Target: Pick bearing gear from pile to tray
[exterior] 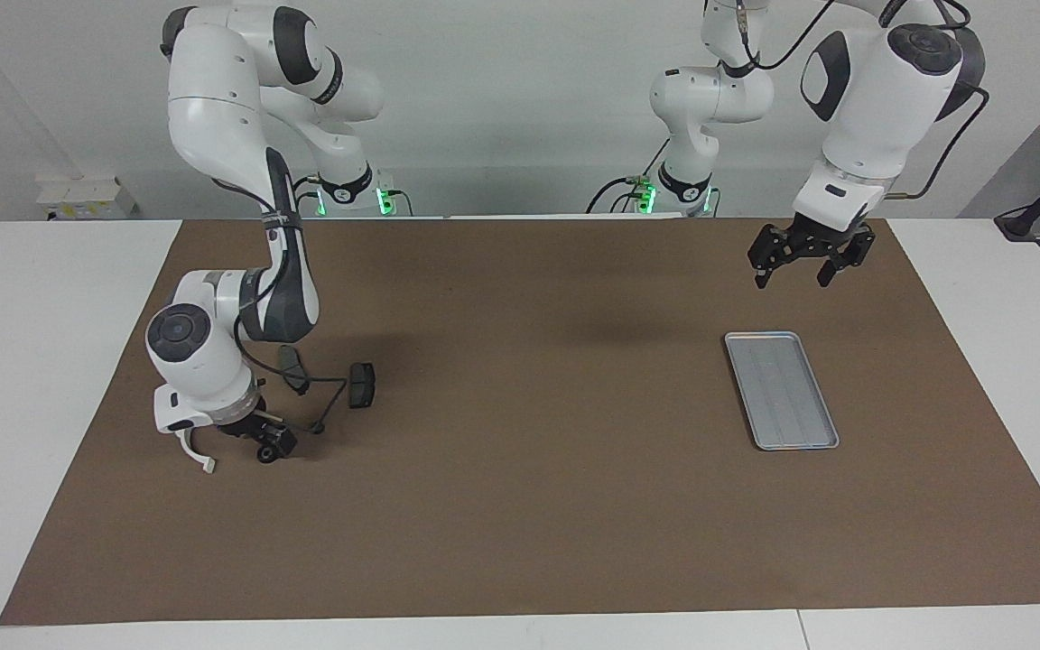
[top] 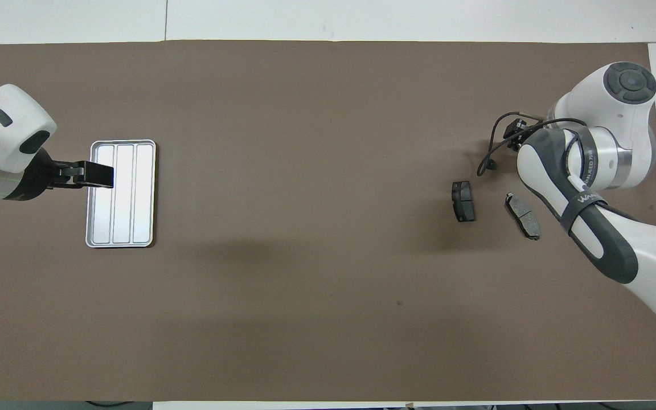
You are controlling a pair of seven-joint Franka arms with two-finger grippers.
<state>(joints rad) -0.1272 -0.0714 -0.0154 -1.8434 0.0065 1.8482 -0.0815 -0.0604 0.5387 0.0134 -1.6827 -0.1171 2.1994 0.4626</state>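
Facing view gives us the small black round piece (exterior: 265, 451), which we take for the bearing gear, lying on the brown mat at the right arm's end of the table, farther from the robots than the two dark grey brake pads (exterior: 362, 384). The right claw (exterior: 254, 435) is down at it, with the wrist tipped low over the spot; whether its fingers have closed on the piece we cannot tell, as the wrist hides them. Just beside it lies the white curved plastic arc (exterior: 195, 451), close enough that, by our judgement, the claw must come in narrowly so as not to drag it along. The second pad (exterior: 292, 368) sits beside the forearm.

Well apart, toward the left arm's end, the shallow silver-grey ridged metal tray (exterior: 782, 390) lies bare, long side running away from the robots, ready to receive. The left claw (exterior: 811, 262) waits in the air with fingers spread, holding nothing, over the tray.
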